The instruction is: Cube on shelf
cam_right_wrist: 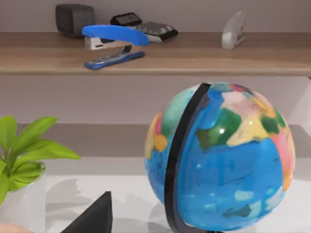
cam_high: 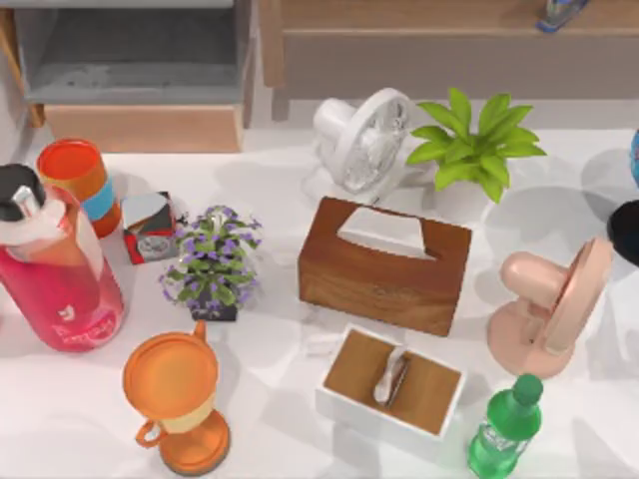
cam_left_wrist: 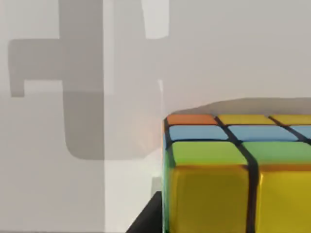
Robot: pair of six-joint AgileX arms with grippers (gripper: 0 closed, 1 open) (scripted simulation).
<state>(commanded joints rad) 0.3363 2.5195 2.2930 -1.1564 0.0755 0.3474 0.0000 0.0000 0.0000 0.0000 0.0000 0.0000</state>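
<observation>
Cube (cam_left_wrist: 233,170): seen close up in the left wrist view, lying on a plain white surface. Yellow tiles face the camera, with green, blue and one orange tile on its top, and black lines between them.
Left tool (cam_left_wrist: 146,221): a dark edge just beside the cube. I cannot tell how far open it is, or whether it has hold of the cube.
Shelf (cam_high: 429,15): a long light-brown plank along the far edge of the table, right of centre in the top view, with a grey panel under it.
On the shelf: a blue stapler (cam_right_wrist: 114,41), a dark calculator (cam_right_wrist: 146,26), a dark box (cam_right_wrist: 74,19) and a small white object (cam_right_wrist: 234,30).
Right tool (cam_right_wrist: 92,216): a dark wedge low down near the globe (cam_right_wrist: 221,155), facing the shelf. I cannot tell whether it is open.
Globe: it stands on the table in front of the shelf, with a green plant (cam_high: 474,145) to its left.
Table middle: a white fan (cam_high: 364,140), a wooden tissue box (cam_high: 384,261) and a white box with a wooden top (cam_high: 391,381).
Table right: a pink fan (cam_high: 554,304) and a green bottle (cam_high: 507,429).
Table left: a red, black and silver cube (cam_high: 150,228), a purple flower pot (cam_high: 212,261), an orange can (cam_high: 80,182), a pink bottle (cam_high: 50,264) and an orange cup (cam_high: 178,399).
Far left: a grey-lined compartment (cam_high: 130,70).
</observation>
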